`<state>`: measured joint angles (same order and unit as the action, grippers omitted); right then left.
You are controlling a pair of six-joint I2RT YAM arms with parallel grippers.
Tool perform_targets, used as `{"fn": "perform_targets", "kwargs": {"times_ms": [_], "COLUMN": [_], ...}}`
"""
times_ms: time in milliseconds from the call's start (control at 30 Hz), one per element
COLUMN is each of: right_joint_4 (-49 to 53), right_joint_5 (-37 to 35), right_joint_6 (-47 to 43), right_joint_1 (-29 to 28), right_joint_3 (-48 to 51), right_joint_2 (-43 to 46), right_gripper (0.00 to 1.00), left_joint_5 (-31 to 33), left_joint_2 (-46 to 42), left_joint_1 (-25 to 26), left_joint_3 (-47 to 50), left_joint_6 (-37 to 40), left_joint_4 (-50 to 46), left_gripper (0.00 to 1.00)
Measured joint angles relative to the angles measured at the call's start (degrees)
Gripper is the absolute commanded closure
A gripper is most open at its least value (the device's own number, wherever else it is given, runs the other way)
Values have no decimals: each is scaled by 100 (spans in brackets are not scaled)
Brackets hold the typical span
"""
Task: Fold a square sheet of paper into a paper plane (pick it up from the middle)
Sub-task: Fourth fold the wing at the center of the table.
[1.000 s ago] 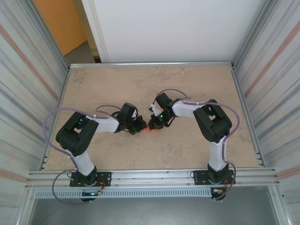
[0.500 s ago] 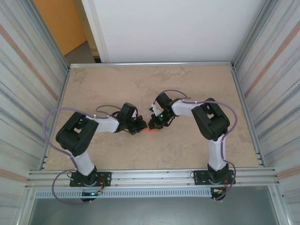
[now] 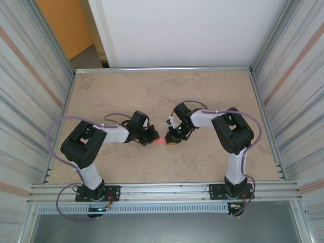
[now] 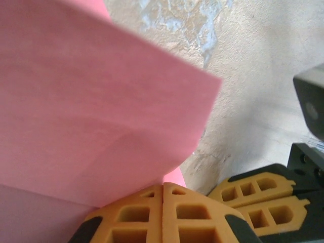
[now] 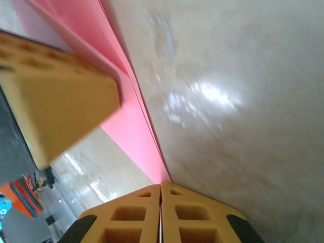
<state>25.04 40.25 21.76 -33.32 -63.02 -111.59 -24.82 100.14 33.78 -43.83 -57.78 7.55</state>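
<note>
Nearest, along the aluminium rail [image 3: 162,191] where both bases are bolted, nothing has stirred, and the left arm sits just as it did a second ago. The change is a little further in, at mid-table. The right gripper [image 3: 173,138] has slid to its own right and slightly towards the rail, drawing away from the left gripper [image 3: 152,137]. A bit more of the pink sheet of paper [image 3: 161,142] now shows between them, low on the table [image 3: 126,91].

From the left wrist, the left fingers are pressed together with the sheet rising straight out of their seam, so that side looks to have the paper pinched. The right fingers are not quite closed. From the right wrist, a folded pink edge runs down to their tips, but I can't tell whether they nip it or merely press beside it.

My guess is the right side is running along a crease while the left anchors the sheet. That would be a fold in progress, well short of a finished dart.

As for room, the two grippers are near each other, so another inward move risks a bump. Beyond them the tabletop runs bare to its far edge below the white panel [image 3: 177,30]. The striped curtains on either side hang well apart from both arms.
</note>
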Motion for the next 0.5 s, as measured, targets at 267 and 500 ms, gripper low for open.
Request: {"fn": "perform_targets", "kwargs": {"times_ms": [267,500], "right_joint_4": [195,74], "right_joint_5": [-170,-203], "right_joint_6": [-35,-35], "right_joint_1": [61,-55], "right_joint_3": [136,-470], "right_joint_2": [426,238], "right_gripper": [88,90], "left_joint_5": [-13,-15], "left_joint_2": [0,0], "left_joint_1": [0,0], "left_joint_3": [0,-2], "left_joint_6": [2,2], "left_joint_4": [2,2], "left_gripper": [93,93]}}
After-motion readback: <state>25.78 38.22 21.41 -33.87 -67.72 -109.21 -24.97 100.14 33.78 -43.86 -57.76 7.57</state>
